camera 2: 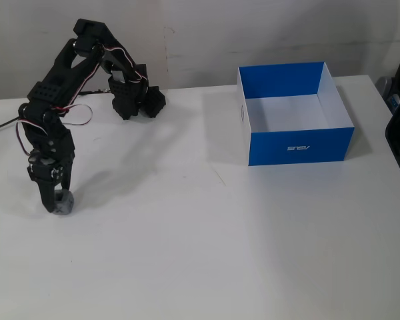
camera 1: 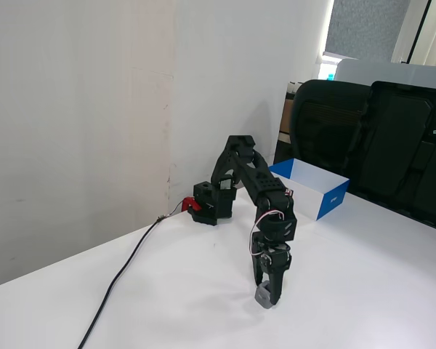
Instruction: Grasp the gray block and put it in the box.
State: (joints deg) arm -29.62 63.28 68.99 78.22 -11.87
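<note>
The gray block (camera 1: pixel 263 295) is a small dull-gray cube that rests on the white table, at the near middle in one fixed view and at the far left in the other fixed view (camera 2: pixel 65 203). My black gripper (camera 1: pixel 269 292) points straight down over it, its fingertips against the block's sides at table level; it shows in the other fixed view too (camera 2: pixel 59 201). The jaws look closed on the block. The box (camera 2: pixel 300 143) has two blue walls, two white walls and a white floor, stands open and empty at the back right, and shows behind the arm in the other fixed view (camera 1: pixel 327 200).
The arm's base (camera 2: pixel 135 100) stands at the table's back edge by the wall. A black cable (camera 1: pixel 123 273) runs from the base across the table toward the front. A black chair (camera 1: pixel 378 145) stands behind the box.
</note>
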